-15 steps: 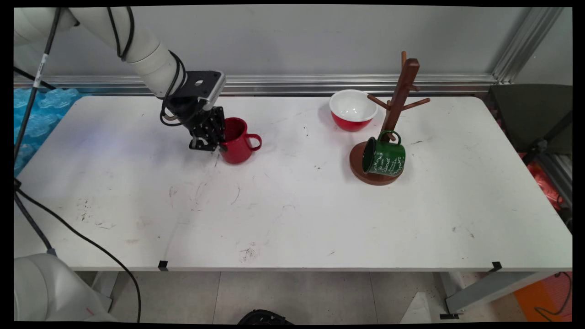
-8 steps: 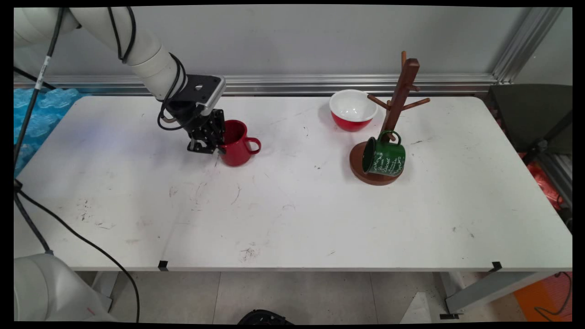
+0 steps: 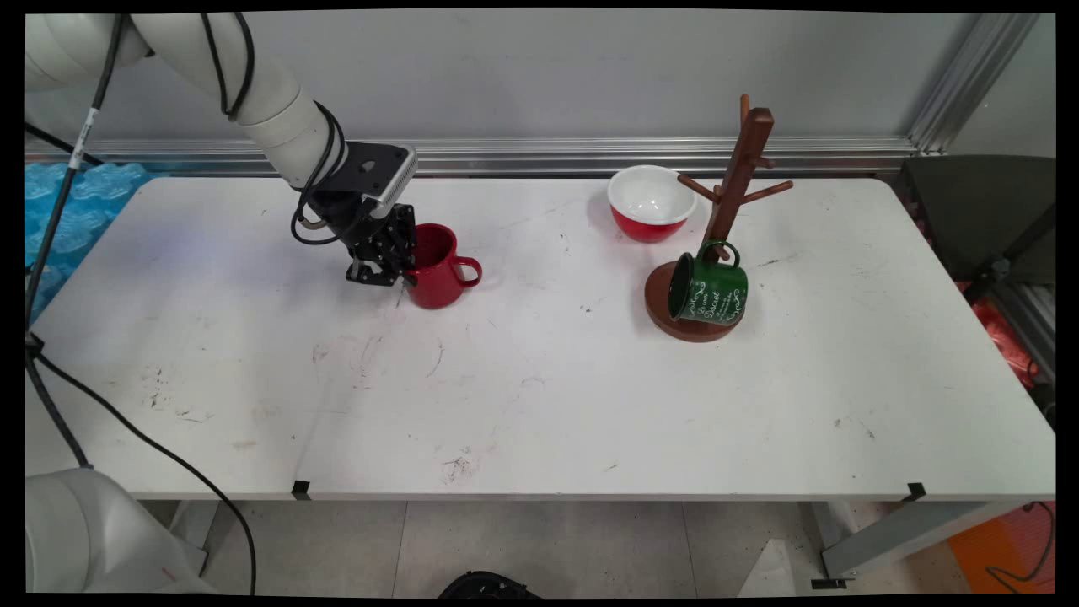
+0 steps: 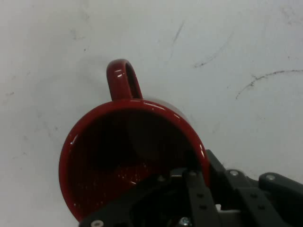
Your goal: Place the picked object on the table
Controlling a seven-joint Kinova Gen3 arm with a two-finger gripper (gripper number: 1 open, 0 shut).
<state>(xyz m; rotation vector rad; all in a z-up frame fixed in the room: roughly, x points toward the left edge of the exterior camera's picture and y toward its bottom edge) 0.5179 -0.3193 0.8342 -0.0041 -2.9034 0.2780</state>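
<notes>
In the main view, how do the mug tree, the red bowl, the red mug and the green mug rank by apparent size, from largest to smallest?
1. mug tree, clearly the largest.
2. red bowl.
3. green mug and red mug: they look about alike, and the gripper hides part of the red mug, so I do not rank them.

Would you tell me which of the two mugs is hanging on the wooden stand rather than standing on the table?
The green mug, tilted with its handle hooked on the wooden stand; the red mug stands upright beside the gripper.

Bright, even light — soft shadows, slight blur.
</notes>
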